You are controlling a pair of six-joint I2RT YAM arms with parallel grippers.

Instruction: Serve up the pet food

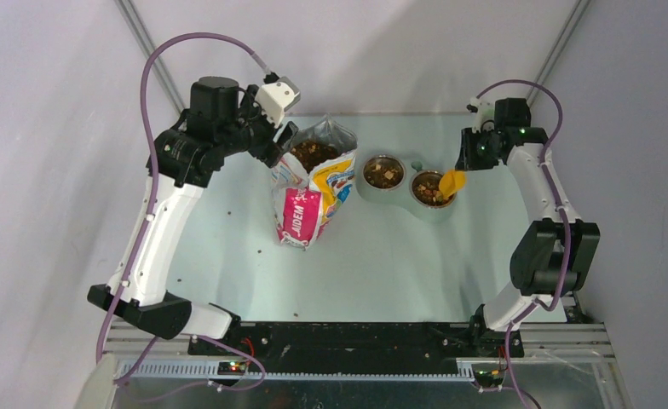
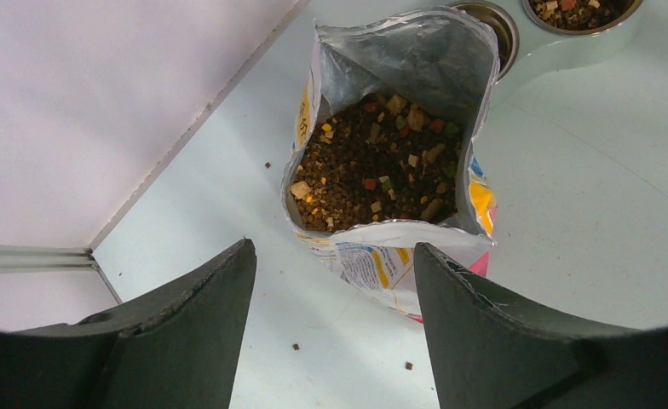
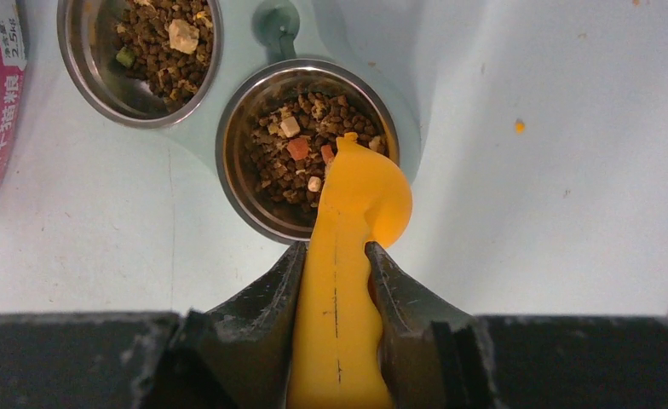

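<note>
Scoop (image 3: 360, 183) pinched in right claw (image 3: 335, 251), tipped over right-hand bowl (image 3: 228, 162) of kibble (image 3: 284, 166); left claw (image 2: 332, 251) wide, empty, near bag (image 2: 416, 60). Risk: spill onto tabletop (image 3: 526, 213) if swung off-rim.

Pet food (image 2: 373, 170) ahead of left fingers (image 2: 186, 332): dk brown w/ tan, red, green bits. Bag (image 2: 382, 266): silver inside, outside white w/ yellow, blue, pink print. Scoop (image 3: 348, 247) btwn right fingers (image 3: 258, 319): plain yellow-orange. Bowls (image 3: 228, 170) just beyond: shiny steel, in pale green base (image 3: 277, 21). Table (image 2: 569, 213): pale mint, few brown specks. All fingers matte black.
</note>
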